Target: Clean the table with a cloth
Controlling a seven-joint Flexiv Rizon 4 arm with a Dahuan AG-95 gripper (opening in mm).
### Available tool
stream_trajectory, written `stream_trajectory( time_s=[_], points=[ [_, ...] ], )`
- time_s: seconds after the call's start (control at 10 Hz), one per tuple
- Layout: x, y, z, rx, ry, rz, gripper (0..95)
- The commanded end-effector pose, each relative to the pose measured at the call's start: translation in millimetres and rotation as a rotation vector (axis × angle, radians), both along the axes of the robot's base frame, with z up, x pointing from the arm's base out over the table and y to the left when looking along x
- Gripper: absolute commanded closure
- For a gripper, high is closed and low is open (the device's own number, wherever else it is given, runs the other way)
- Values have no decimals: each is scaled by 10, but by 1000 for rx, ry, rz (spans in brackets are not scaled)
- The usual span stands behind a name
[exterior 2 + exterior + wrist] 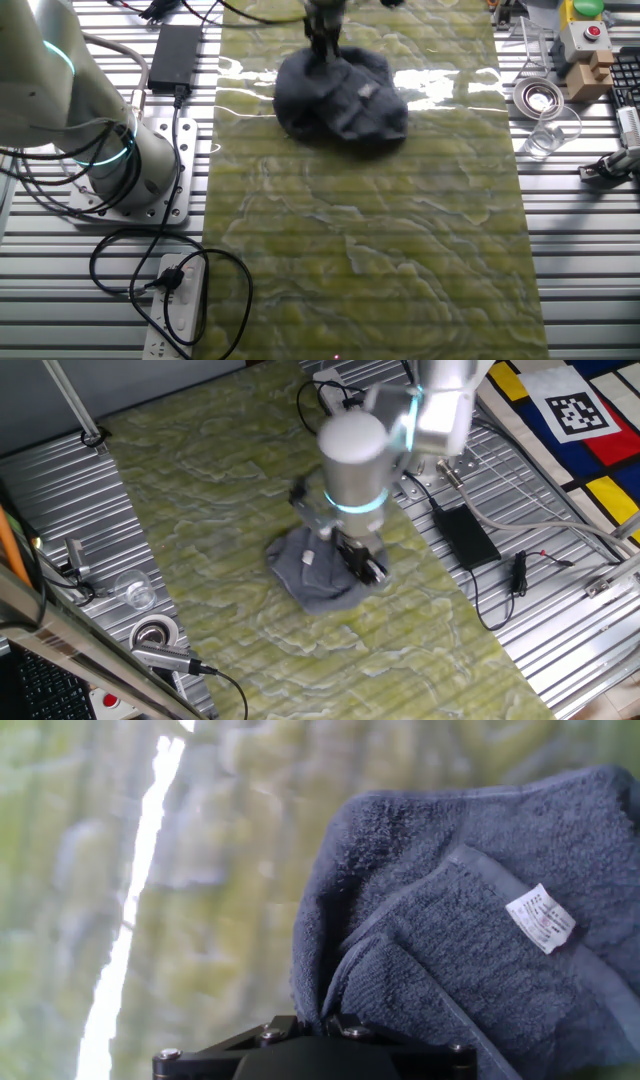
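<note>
The blue-grey cloth (318, 572) hangs bunched from my gripper just over the yellow-green marbled table (230, 480), near its middle. It shows in the other fixed view (345, 100) and fills the right of the hand view (470, 940), its pale tag (540, 918) facing up. My gripper (362, 563) holds the cloth's right edge, and also shows at the top of the other fixed view (322, 42). In the hand view a fold of cloth is pinched between the shut jaws at the bottom edge (312, 1020). The fingertips themselves are hidden by the fabric.
Ribbed metal panels flank the table. A black power brick (465, 532) and cables lie to the right. A clear cup (136, 591), tape roll (152, 634) and a tool (165, 657) sit at the left. A power strip (175, 305) and the arm base (140, 165) show in the other fixed view.
</note>
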State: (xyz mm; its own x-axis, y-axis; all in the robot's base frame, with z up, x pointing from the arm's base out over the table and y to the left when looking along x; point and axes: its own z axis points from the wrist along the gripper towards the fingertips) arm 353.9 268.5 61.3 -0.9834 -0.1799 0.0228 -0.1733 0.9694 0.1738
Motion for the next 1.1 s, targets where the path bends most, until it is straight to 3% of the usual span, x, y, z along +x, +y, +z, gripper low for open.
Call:
stream_trajectory(
  time_s=[0.1,0.3,0.5,0.8,1.0,1.1],
  points=[
    [26,86,-14,19,-22,-20,950],
    [86,92,-17,10,-34,3,950],
    [172,31,-29,8,-39,85,950],
    [172,31,-29,10,-5,195,950],
    [172,31,-29,8,5,338,950],
    [172,31,-29,-15,4,412,950]
  ],
)
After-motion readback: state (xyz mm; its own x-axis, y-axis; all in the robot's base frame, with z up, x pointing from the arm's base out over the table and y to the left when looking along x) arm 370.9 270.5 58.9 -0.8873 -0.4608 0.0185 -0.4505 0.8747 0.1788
